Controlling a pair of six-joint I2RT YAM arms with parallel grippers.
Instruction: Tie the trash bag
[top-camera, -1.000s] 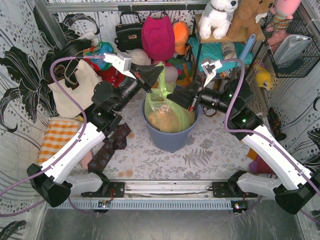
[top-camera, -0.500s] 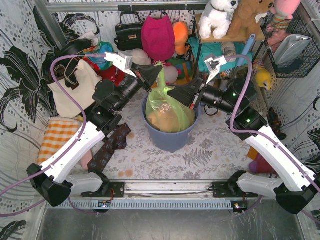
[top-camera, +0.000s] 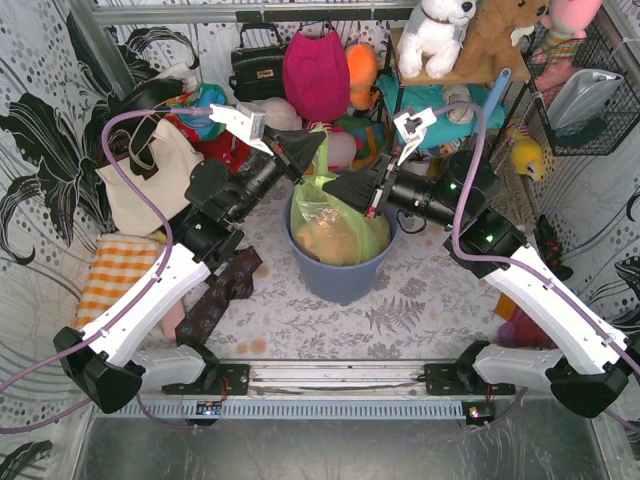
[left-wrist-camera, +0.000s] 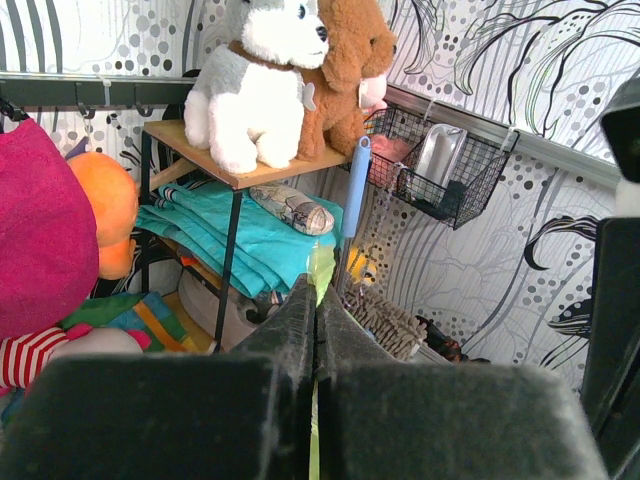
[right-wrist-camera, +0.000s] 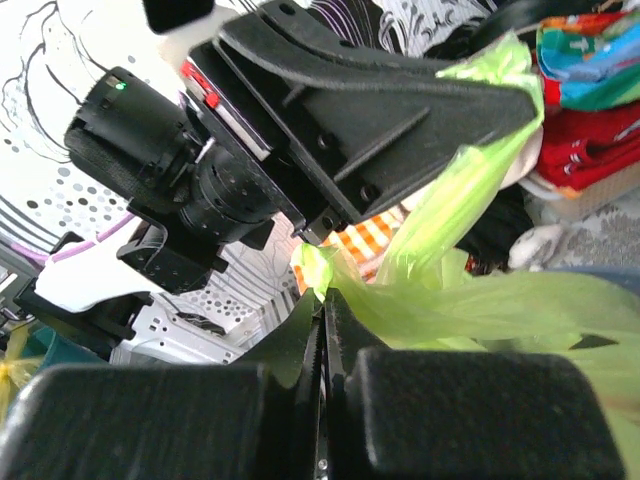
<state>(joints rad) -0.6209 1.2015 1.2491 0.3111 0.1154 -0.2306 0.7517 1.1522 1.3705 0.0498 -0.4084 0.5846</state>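
Note:
The light-green trash bag (top-camera: 338, 222) sits in a round blue-grey bin (top-camera: 340, 280) at mid-table, with brownish paper showing through it. My left gripper (top-camera: 322, 138) is shut on a pulled-up ear of the bag above the bin's far rim; a green sliver (left-wrist-camera: 321, 264) pokes out past its tips (left-wrist-camera: 317, 288). My right gripper (top-camera: 331, 187) is shut on another stretched flap just below and right of the left one. In the right wrist view the green plastic (right-wrist-camera: 480, 300) runs from my tips (right-wrist-camera: 323, 296) up to the left gripper's black fingers (right-wrist-camera: 400, 95).
A shelf with plush toys (top-camera: 470, 35) and teal cloth stands behind the bin. A wire basket (top-camera: 585, 95) hangs at far right. A cream tote bag (top-camera: 145, 175), a black handbag (top-camera: 258, 65) and an orange checked cloth (top-camera: 115, 275) lie at left.
My right gripper has moved left and slightly up, drawing its flap of the bag across towards the left gripper. The left arm has stayed put.

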